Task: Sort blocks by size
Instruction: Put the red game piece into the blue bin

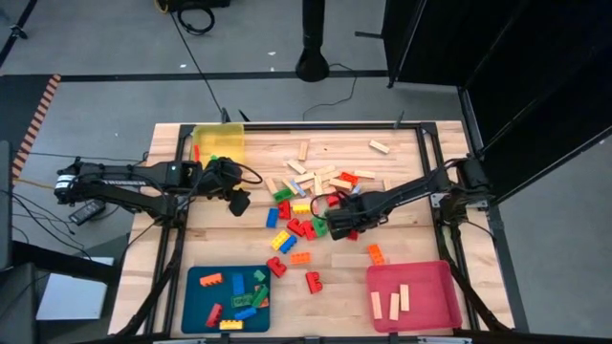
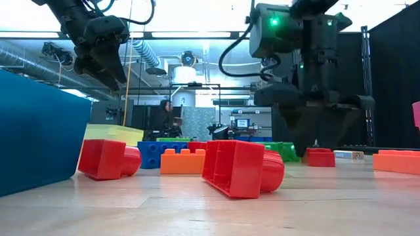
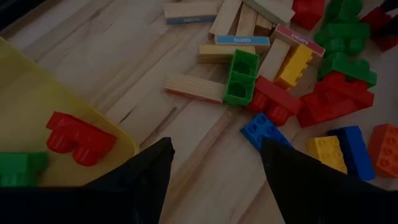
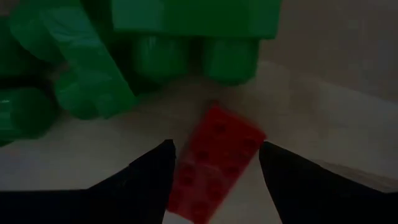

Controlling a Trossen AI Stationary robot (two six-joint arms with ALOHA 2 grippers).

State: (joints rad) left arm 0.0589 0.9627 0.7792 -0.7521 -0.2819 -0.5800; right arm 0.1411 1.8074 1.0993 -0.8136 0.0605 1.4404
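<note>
Sorting is judged partly done: a few blocks are already held in the yellow tray (image 1: 229, 143), the blue tray (image 1: 196, 306) and the pink tray (image 1: 435, 311), but most are still heaped around the right gripper (image 1: 337, 225). Its jaws are parted, lowered astride a red brick (image 4: 214, 158), not yet closed. The left gripper (image 1: 239, 203) hangs open and empty, the yellow tray just behind it.

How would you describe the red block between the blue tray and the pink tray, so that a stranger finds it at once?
Start at the table's near edge in the high view, where the blue tray sits on the left and the pink tray on the right. On the bare wood between them lies one red block. It is closer to the blue tray, and unlike the crowded central pile, nothing touches it.
</note>
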